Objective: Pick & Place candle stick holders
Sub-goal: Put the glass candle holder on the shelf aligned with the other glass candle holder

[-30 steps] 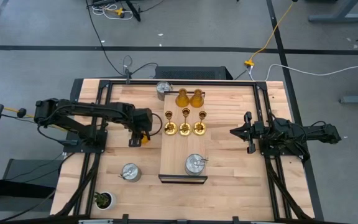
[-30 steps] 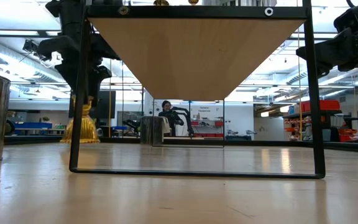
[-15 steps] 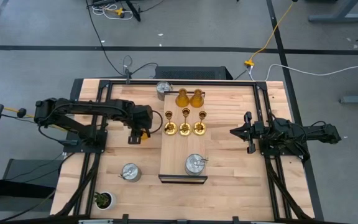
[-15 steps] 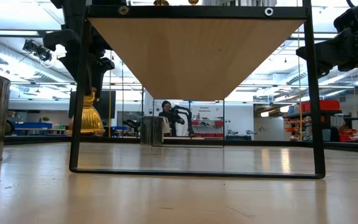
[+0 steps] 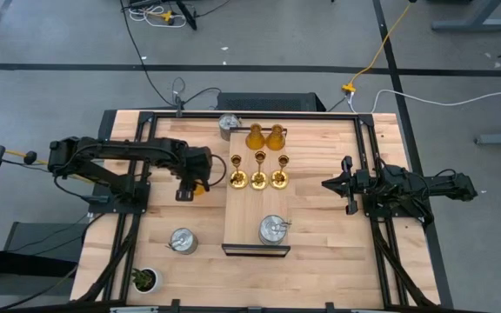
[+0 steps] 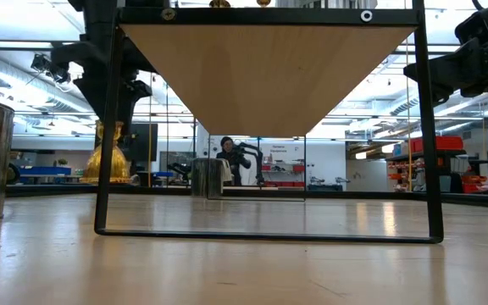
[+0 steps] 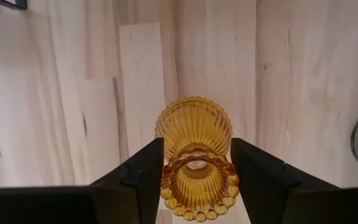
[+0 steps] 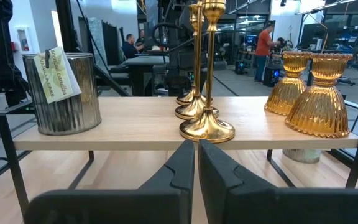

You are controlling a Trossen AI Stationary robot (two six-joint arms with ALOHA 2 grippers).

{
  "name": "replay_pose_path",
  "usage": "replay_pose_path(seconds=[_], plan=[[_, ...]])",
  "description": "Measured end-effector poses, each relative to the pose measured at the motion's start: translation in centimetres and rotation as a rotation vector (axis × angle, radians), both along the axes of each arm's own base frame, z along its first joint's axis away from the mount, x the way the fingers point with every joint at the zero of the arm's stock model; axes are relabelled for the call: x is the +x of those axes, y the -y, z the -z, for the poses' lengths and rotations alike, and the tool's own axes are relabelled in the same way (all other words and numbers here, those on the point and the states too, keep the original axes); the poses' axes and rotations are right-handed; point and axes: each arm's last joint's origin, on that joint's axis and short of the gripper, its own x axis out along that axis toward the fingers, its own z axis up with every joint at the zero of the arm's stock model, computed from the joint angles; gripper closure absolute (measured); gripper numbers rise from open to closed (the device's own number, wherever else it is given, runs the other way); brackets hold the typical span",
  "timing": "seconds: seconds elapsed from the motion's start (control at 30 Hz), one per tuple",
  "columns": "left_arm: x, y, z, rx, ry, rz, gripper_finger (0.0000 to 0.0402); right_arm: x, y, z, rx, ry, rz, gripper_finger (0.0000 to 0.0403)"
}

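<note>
My left gripper (image 5: 190, 186) is shut on an amber bell-shaped candle stick holder (image 7: 193, 127), just left of the raised wooden shelf (image 5: 255, 213); the low view shows this holder (image 6: 108, 161) a little above the table. On the shelf stand three gold thin-stemmed holders (image 5: 259, 179), two amber ones (image 5: 265, 136) and a silver one (image 5: 272, 230). Another silver holder (image 5: 230, 124) stands at the far edge, and one more (image 5: 182, 241) on the table at the near left. My right gripper (image 8: 196, 163) waits shut at the table's right side (image 5: 330, 184), pointing level at the shelf. My left gripper pinches the amber holder's narrow upper part, just under its beaded rim (image 7: 194, 180), between its two fingers (image 7: 145, 177). The fingers come from above and point steeply down. The holder hangs upright below them, its wide bell base (image 6: 108, 174) clear of the table.
The shelf stands on a black metal frame (image 6: 104, 169) with free room under it. A small green potted plant (image 5: 144, 279) sits at the near left corner. A black rail frame (image 5: 364, 139) rims the table. People show in the room beyond.
My left gripper has risen a little with the amber holder. The holder's base, which stood on the table a second ago, now hangs just clear of it, still upright. The gripper's opening has not changed.
</note>
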Motion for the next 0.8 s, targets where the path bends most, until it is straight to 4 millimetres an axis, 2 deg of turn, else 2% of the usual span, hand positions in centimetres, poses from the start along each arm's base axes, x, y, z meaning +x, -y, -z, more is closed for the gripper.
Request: replay_pose_path(seconds=[0.13, 0.57, 0.8], plan=[[-0.5, -0.3, -0.2, -0.008, -0.045, -0.010, 0.0222, 0.0, 0.0, 0.0, 0.000, 0.000, 0.000, 0.0376], [0.2, -2.8, -4.8, 0.036, 0.065, -0.038, 0.0223, 0.0, 0.0, 0.0, 0.000, 0.000, 0.000, 0.0376], [0.1, -3.5, -5.4, 0.041, 0.077, -0.061, 0.0223, 0.0, 0.0, 0.0, 0.000, 0.000, 0.000, 0.0376]])
